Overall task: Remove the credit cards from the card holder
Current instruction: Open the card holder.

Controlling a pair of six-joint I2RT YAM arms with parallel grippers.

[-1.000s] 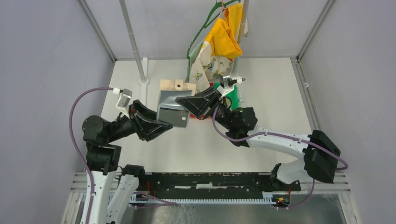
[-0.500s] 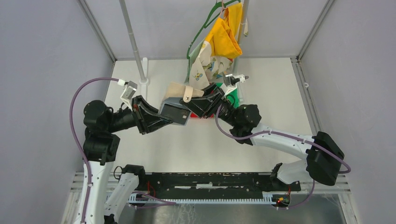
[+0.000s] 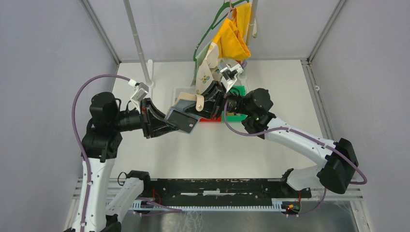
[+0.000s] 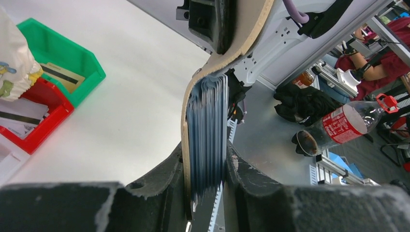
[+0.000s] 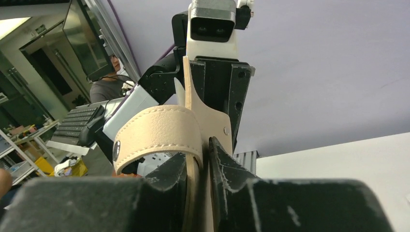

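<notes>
Clamping from the left, the left gripper (image 4: pixel 205 181) has its jaws drawn close on the stack of clear sleeves inside the card holder (image 3: pixel 185 115), which is held up off the table (image 3: pixel 270 87) between the two arms. Its tan cover curls over to the right gripper (image 5: pixel 198 166), whose jaws pinch that cover just beside the snap tab (image 5: pixel 159 133). Near it on the table sit a red bin (image 4: pixel 41 121) and a green bin (image 4: pixel 72 58), a credit card (image 4: pixel 60 75) with a dark stripe lying in the green one.
</notes>
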